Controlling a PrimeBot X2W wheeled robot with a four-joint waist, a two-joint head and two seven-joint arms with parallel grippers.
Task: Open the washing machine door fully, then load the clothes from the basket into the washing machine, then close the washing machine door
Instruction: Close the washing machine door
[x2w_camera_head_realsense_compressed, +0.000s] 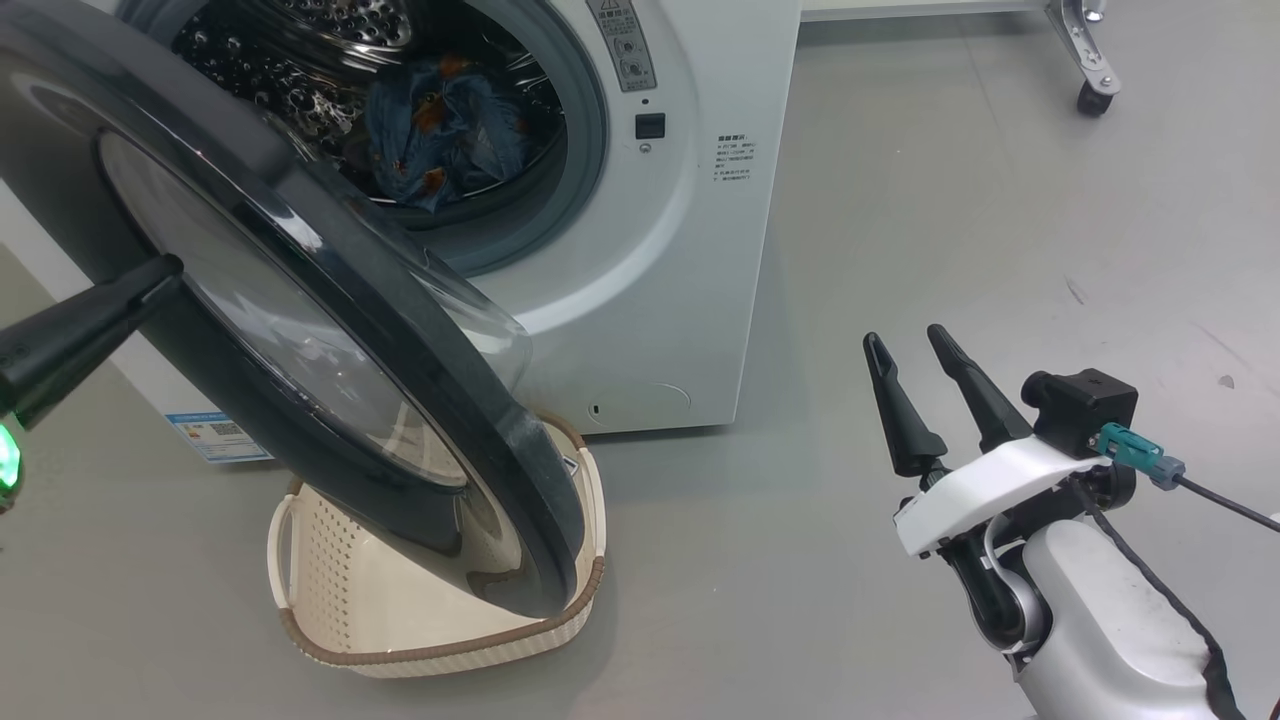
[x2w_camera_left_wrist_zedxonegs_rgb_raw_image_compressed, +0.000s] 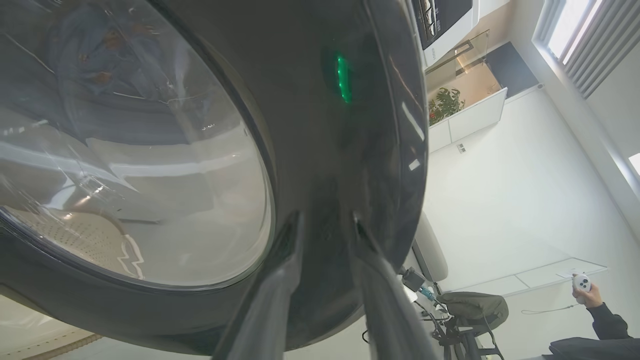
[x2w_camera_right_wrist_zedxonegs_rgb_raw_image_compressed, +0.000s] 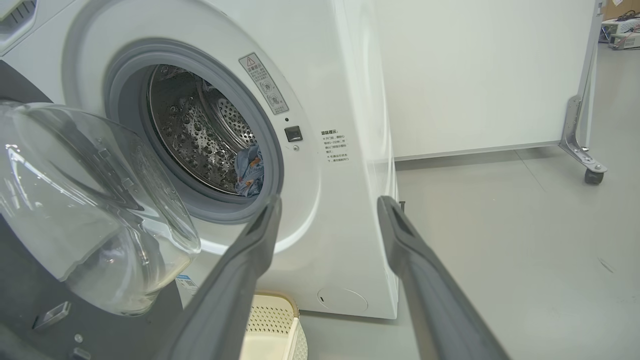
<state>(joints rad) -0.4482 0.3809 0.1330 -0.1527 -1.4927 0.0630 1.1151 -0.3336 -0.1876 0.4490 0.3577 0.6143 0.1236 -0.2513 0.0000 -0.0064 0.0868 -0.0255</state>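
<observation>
Two grippers parted: left jaws slightly apart at washing machine door (x2w_camera_left_wrist_zedxonegs_rgb_raw_image_compressed: 325, 150) black rim, right jaws wide apart above floor (x2w_camera_head_realsense_compressed: 900, 200), clothes (x2w_camera_head_realsense_compressed: 440, 125) inside drum (x2w_camera_head_realsense_compressed: 300, 95).

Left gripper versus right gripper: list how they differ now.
The left gripper has its fingertips at the washing machine door, on its black rim; the right gripper hangs above the floor, apart from the washing machine. The left gripper's fingers stand narrowly apart; the right gripper's are spread wide. Both have long dark fingers and hold nothing.
</observation>
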